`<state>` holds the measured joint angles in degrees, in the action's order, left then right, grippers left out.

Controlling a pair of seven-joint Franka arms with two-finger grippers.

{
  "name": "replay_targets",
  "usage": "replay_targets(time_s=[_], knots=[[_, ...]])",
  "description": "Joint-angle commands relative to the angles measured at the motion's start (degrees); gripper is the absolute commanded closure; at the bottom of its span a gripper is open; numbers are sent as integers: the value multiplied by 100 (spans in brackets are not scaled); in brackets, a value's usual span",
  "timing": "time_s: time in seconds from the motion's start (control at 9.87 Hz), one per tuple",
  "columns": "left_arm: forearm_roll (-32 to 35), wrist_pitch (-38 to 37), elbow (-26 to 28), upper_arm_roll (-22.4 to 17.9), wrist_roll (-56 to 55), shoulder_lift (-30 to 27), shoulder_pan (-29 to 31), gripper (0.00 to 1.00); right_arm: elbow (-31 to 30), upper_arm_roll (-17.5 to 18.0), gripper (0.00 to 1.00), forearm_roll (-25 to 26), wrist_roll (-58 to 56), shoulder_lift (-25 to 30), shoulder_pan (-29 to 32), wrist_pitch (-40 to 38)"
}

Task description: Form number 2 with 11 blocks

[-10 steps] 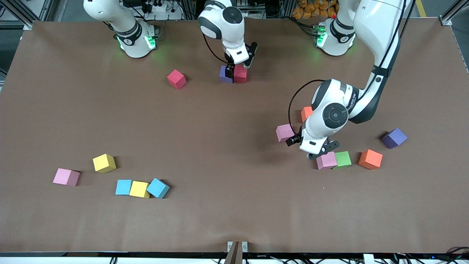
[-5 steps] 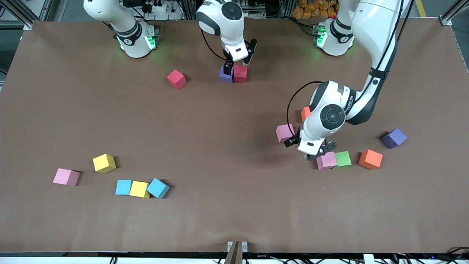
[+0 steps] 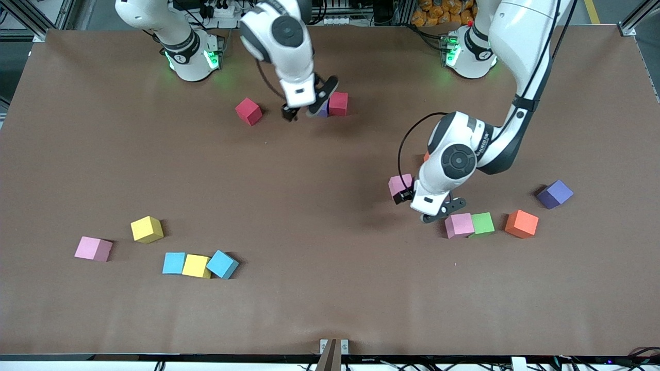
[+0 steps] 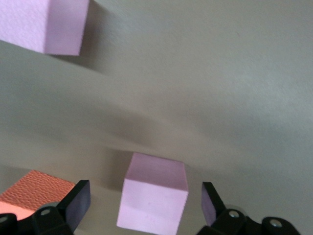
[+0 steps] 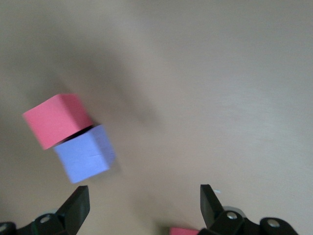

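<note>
Fourteen blocks [image 3: 521,223], two grippers [image 3: 435,211].

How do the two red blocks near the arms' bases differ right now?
One red block sits square to the table edge, touching a purple block partly hidden under the open right hand. The other red block stands alone, turned at an angle, nearer the right arm's end. Same colour and size.

Even overhead light, soft shadows, wrist views blurred.
</note>
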<state>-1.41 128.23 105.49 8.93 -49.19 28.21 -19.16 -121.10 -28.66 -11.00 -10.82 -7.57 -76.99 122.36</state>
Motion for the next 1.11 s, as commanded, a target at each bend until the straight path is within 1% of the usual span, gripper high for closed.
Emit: replay_targets(time_s=[0.0, 0.2, 0.3, 0.41, 0.61, 0.81, 0.91, 1.01], knots=[[-35, 17, -38, 47, -91, 53, -148, 0, 524, -61, 0, -52, -219, -86, 656, -615], [-26, 17, -11, 152, -82, 158, -158, 0, 604, -61, 0, -8, -202, -104, 1174, -687], [-17, 35, 67, 170, -47, 202, -158, 0, 718, -44, 0, 19, -332, -261, 1569, -609], [139, 70, 146, 170, -3, 194, -140, 0, 998, -43, 0, 45, -647, -480, 1799, -434], [308, 79, 243, 170, 6, 203, -132, 0, 1639, -43, 0, 54, -1576, -1068, 2544, 14], [343, 79, 288, 179, 6, 203, -123, 0, 2385, -26, 0, 10, -2448, -1753, 3196, 86], [343, 122, 288, 170, 6, 220, -123, 0, 2815, -8, 0, -33, -2686, -2105, 3399, 69], [343, 253, 305, 170, 6, 264, -123, 0, 3063, 88, 0, -121, -2872, -2378, 3584, 77]])
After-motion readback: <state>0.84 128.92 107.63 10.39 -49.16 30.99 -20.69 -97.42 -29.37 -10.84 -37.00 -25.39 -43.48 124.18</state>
